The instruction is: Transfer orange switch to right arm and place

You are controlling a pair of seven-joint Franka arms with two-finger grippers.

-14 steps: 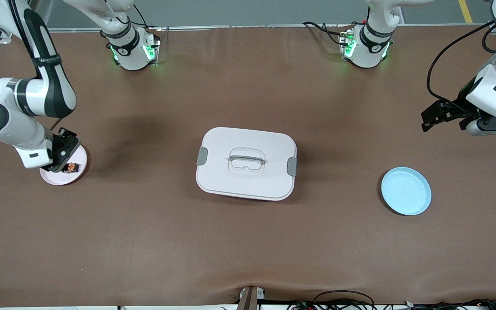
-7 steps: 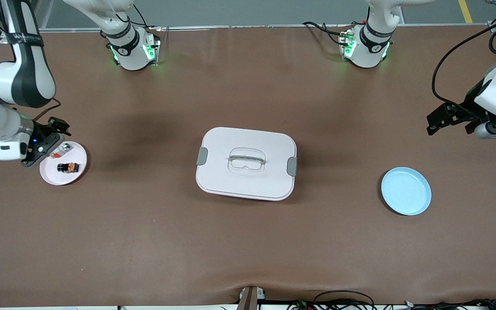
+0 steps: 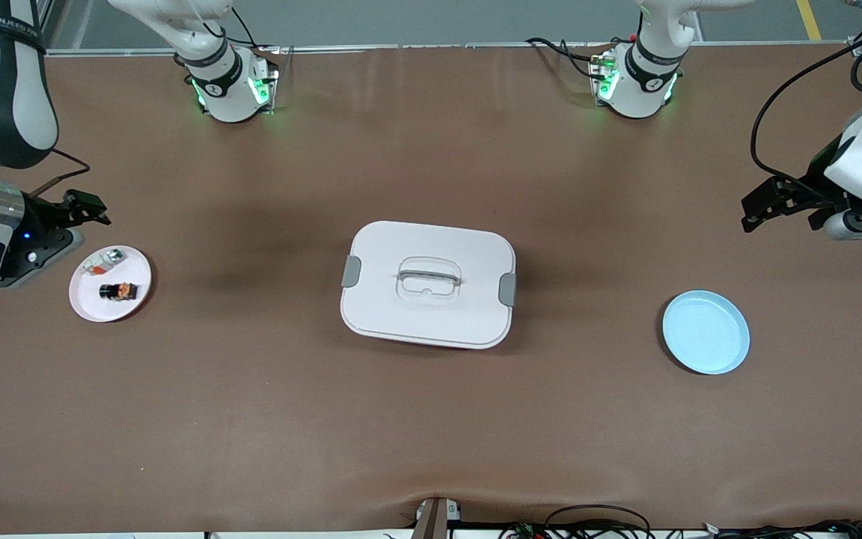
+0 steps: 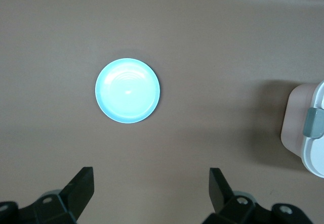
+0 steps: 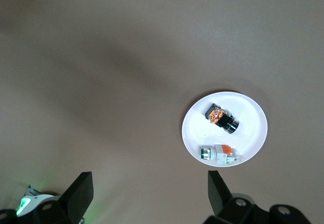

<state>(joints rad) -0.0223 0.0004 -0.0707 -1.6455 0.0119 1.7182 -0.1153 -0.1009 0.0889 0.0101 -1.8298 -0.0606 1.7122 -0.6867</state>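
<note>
Since a moment ago the right gripper (image 3: 87,208) has lifted off the pink plate (image 3: 90,305) and now hangs over bare table just beside it, at the right arm's end, its fingers spread wide and holding nothing. That leaves the orange switch (image 3: 118,290) lying in full sight on the plate, nearer the front camera than its neighbour, a clear-and-silver part (image 3: 104,260) with a red-orange bit; the two sit near each other but not touching. From where I stand the switch looks like a small hard lump of black plastic, light enough that weight is no worry, stiff, and probably a bit slick on its rounded end, so it could roll or squirt out of a careless pinch. I'd take it across the blocky middle, where the orange marks are, with the fingers square to its length. It lies on its side with its long axis roughly along the table's length, the round black cap toward the right arm's end and the orange-marked body toward the white lidded box (image 3: 428,284) in the middle. Over by the blue plate (image 3: 705,332), the left gripper (image 3: 768,203) waits above bare table, fingers (image 4: 81,186) apart and empty.
</note>
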